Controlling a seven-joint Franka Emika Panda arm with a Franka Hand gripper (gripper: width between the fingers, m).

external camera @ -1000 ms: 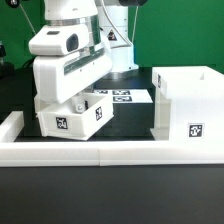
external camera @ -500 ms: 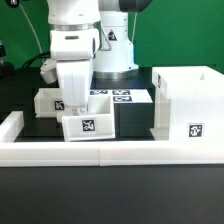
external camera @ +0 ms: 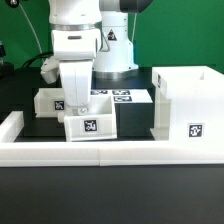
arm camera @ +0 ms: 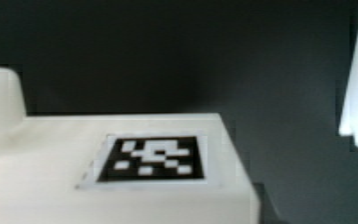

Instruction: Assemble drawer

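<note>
Drawer tray (external camera: 88, 126) is just beneath the jaws; whether they clamp it cannot be told.

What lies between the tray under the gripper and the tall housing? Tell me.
Only bare black tabletop lies between tray and housing, as the exterior view shows; the marker board lies farther back.

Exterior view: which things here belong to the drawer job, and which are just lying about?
Part of the job:
box housing
front tray, under the arm
rear tray

Not part of it:
marker board
white rail
black tabletop
</note>
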